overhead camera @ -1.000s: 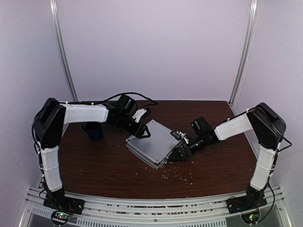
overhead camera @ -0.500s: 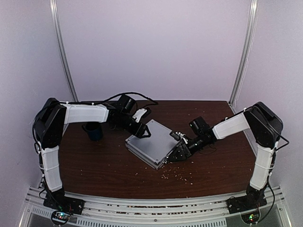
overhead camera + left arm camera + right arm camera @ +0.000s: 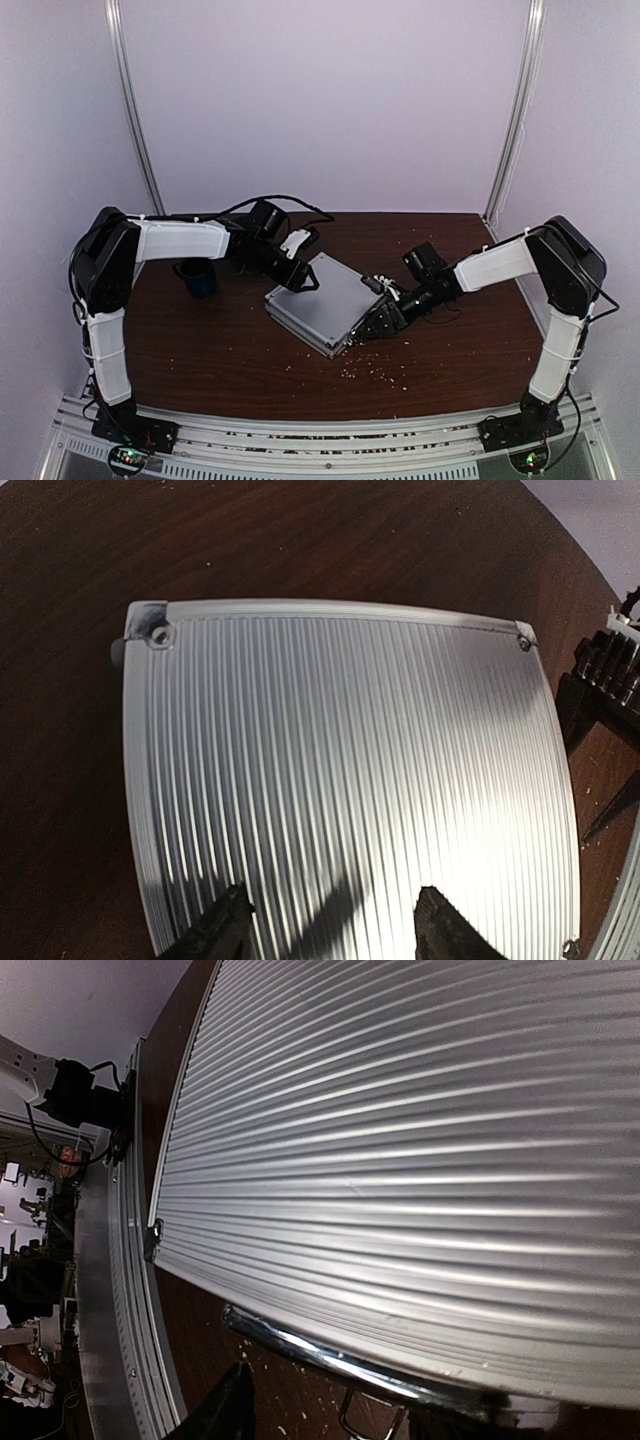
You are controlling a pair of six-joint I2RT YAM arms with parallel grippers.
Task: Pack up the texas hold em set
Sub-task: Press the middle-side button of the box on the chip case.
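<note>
The silver ribbed briefcase (image 3: 318,302) lies shut on the brown table, turned at an angle. No chips, card boxes, dice or dealer buttons show. My left gripper (image 3: 300,281) is at the case's far corner. In the left wrist view it (image 3: 335,905) is open, with both fingertips (image 3: 228,925) over the ribbed lid (image 3: 340,760) and nothing between them. My right gripper (image 3: 368,330) is at the case's right edge. In the right wrist view it (image 3: 340,1422) is open beside the chrome handle (image 3: 330,1350), under the lid's edge (image 3: 420,1140).
A dark blue mug (image 3: 200,280) stands at the left, behind my left forearm. Pale crumbs (image 3: 375,375) lie scattered on the table in front of the case. The table's metal front rail (image 3: 105,1290) shows in the right wrist view.
My right arm has shifted very slightly at the case's right edge. The case and my left arm have not moved.
</note>
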